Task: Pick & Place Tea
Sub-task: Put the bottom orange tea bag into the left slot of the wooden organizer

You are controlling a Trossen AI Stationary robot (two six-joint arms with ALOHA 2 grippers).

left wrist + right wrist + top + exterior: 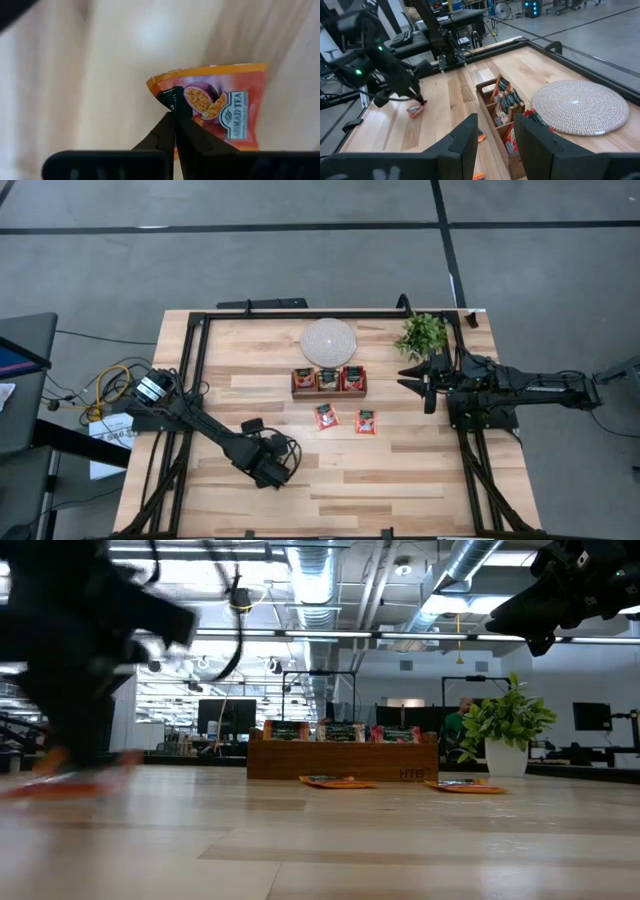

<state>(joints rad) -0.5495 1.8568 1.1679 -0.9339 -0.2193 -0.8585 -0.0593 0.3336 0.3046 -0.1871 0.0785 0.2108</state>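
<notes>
The left gripper (175,117) is pinched tight on an orange tea packet (220,107) near the table's (420,480) front-left part. The right gripper (495,135) hangs with its fingers apart by the table's right edge.

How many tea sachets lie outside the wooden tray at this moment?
3. Two sachets lie flat in front of the tray: one and another. The third is pinched by the left gripper. More may be hidden.
</notes>
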